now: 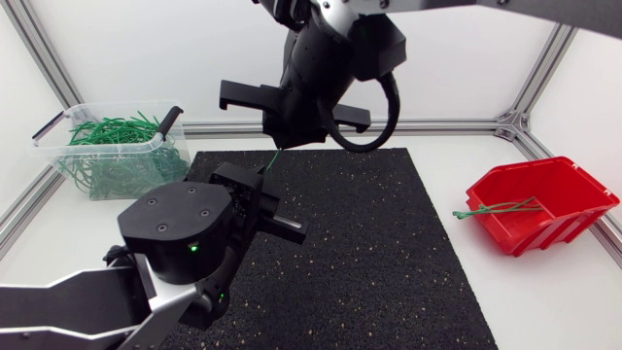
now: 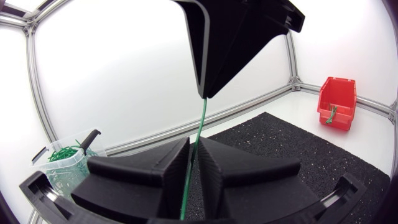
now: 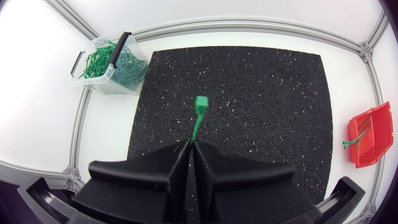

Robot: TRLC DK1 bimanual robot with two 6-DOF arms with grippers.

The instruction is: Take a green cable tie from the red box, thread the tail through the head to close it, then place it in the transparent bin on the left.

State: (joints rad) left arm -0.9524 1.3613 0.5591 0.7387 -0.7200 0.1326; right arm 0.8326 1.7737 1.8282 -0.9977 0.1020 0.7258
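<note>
Right hand (image 3: 191, 143) clamped on the green cable tie (image 3: 198, 121) above the black mat (image 1: 389, 243). The strap runs down into the left hand (image 2: 194, 140), whose grip cannot be told. Threading likely calls for a steady head and a squarely aligned tail. No legible writing.

A black rubber mat (image 1: 389, 253) (flecked with pale specks) fills the frame's centre and lower middle, flat on the white table (image 1: 447, 170); aluminium rails (image 1: 428, 126) border it.
</note>
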